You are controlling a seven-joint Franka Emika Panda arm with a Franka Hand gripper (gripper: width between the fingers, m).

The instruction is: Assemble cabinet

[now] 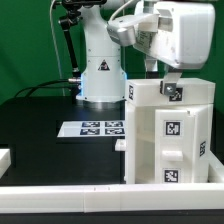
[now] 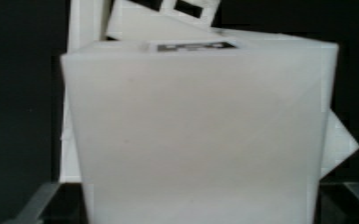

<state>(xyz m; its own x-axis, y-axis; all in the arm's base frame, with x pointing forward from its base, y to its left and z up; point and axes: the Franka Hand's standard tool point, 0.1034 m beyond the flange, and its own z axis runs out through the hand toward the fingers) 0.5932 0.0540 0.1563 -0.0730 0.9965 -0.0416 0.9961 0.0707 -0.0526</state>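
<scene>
The cabinet is a large white box with black-and-white tags on its faces. It stands upright on the black table at the exterior view's right. My gripper comes down onto its top edge. In the wrist view the cabinet's white body fills the frame between my two dark fingers, which lie against its sides. The gripper is shut on the cabinet. The contact at the fingertips is partly cut off by the frame edge.
The marker board lies flat on the table to the exterior view's left of the cabinet. The arm's white base stands behind it. A white border runs along the table's front, and a small white piece sits at the left edge.
</scene>
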